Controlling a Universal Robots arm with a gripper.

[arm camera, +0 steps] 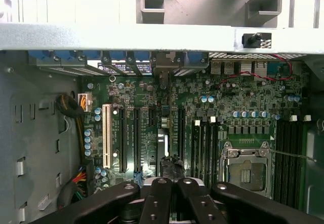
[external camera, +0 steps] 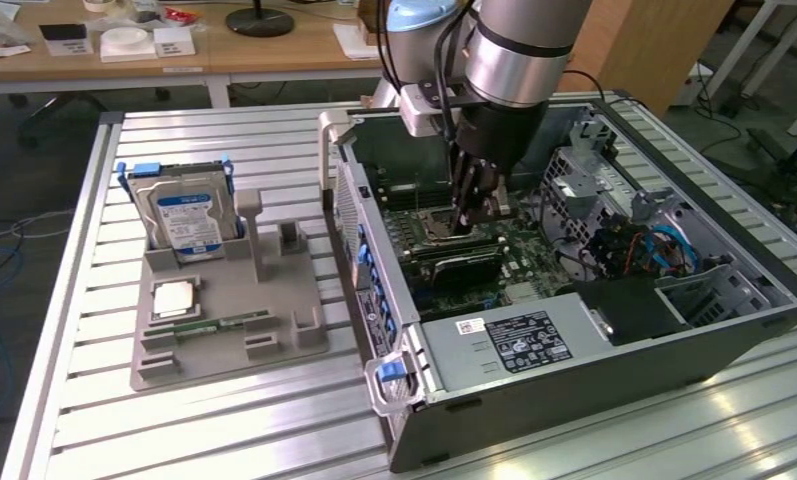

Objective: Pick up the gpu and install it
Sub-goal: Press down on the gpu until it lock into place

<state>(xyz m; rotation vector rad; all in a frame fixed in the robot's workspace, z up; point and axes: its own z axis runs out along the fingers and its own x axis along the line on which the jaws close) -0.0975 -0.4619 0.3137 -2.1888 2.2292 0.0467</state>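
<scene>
My gripper (external camera: 476, 222) reaches down inside the open computer case (external camera: 371, 250), with its fingertips just over the motherboard (arm camera: 147, 97). In the wrist view the gripper (arm camera: 172, 176) has its fingers pressed together, and I see nothing clamped between them. The gpu (external camera: 454, 262) is a thin dark card standing on edge in an expansion slot directly below the fingertips. From the wrist it appears edge-on as a narrow strip (arm camera: 163, 145) between the black slots. I cannot tell whether the fingertips touch the card's top edge.
On the exterior view's left, a grey tray (external camera: 225, 340) holds a silver hard drive (external camera: 185, 215), a processor chip (external camera: 174, 298) and a green memory stick (external camera: 218, 322). The processor socket (arm camera: 246, 171) lies beside the gripper. The power supply (external camera: 532, 340) and cables (external camera: 645, 250) crowd the case.
</scene>
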